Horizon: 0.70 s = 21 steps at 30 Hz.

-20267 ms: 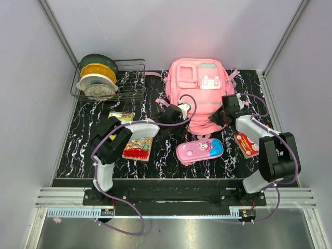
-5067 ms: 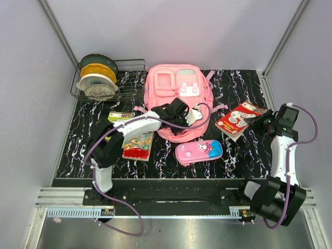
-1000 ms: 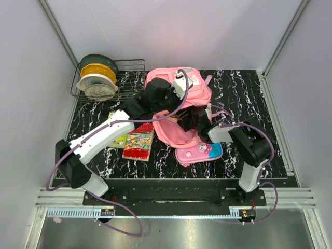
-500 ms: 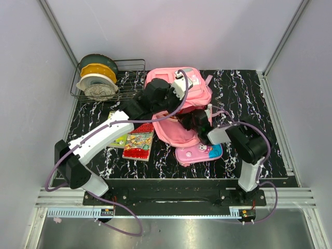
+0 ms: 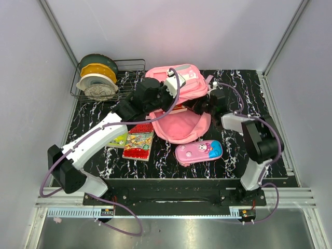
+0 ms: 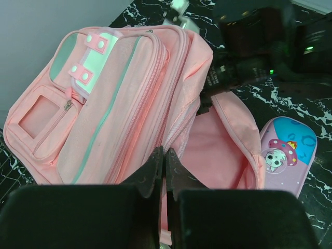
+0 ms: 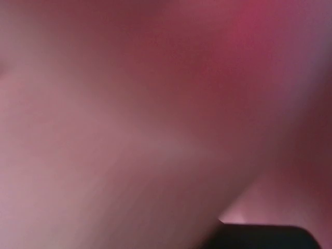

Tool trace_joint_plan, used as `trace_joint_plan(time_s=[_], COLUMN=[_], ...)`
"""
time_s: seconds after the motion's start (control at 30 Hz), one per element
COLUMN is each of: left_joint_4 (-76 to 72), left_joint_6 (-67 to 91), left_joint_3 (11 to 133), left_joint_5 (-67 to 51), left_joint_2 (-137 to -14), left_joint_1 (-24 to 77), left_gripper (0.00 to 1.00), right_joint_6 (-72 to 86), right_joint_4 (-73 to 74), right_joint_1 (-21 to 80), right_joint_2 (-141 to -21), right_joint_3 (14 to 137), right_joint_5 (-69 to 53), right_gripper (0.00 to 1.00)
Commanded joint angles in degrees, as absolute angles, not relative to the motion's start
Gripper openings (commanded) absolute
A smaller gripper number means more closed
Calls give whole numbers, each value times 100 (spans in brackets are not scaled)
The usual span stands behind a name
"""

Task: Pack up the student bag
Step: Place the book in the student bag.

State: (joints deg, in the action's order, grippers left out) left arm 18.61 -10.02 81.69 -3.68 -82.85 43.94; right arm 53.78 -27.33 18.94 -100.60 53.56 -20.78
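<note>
**Top view.** A large pink fabric backpack lies mid-table on the black white-veined tabletop, with its main compartment gaping.
- The left gripper sits at the upper rim of the opening. The front panel is propped up beyond it, and the loose lower side is spread flat on its near side.
- The right gripper is just right of the left one, with its tip in the opening. Whether its jaws are apart cannot be read here.
- An oval pink-and-blue cartoon pencil case lies on the near side of the right gripper, just beside the backpack's edge. Contact is unclear.
- Colourful picture books lie to the near-left of the left gripper.
- A wire rack holding plates and bowls stands far to its left.

**Left wrist view.** The fingers are pressed together, pinching the zip-edged rim of the backpack.
- Beyond and left of them are the front pockets, a mint patch and a white clasp.
- Right of them is the open pink lining, with the pencil case further right.
- The right gripper's dark body sits at the far end of the opening.

**Right wrist view.** A pink-red blur fills the frame, with a dark shape at the bottom edge. Cannot tell how the jaws stand.
</note>
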Motion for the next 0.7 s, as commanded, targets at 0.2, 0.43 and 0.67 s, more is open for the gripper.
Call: trace_joint_plan(time_s=[0.2, 0.43, 0.67], left_joint_4=[1353, 1354, 1380], left_joint_6=[-1116, -1125, -1064], left_joint_3=[8411, 8394, 8376], left_joint_5=[-492, -484, -343], left_joint_2=[-8007, -7998, -8077], left_joint_1=[4342, 4342, 4333], left_gripper=[0, 0, 0], right_joint_6=[5730, 5678, 5345], right_joint_4=[-3498, -3199, -2761], right_joint_1=[1828, 1749, 1688], right_joint_2=[-11329, -11338, -10417], right_joint_3=[6020, 6048, 5494], right_joint_5=[-4043, -3903, -3245], right_gripper=[0, 20, 52])
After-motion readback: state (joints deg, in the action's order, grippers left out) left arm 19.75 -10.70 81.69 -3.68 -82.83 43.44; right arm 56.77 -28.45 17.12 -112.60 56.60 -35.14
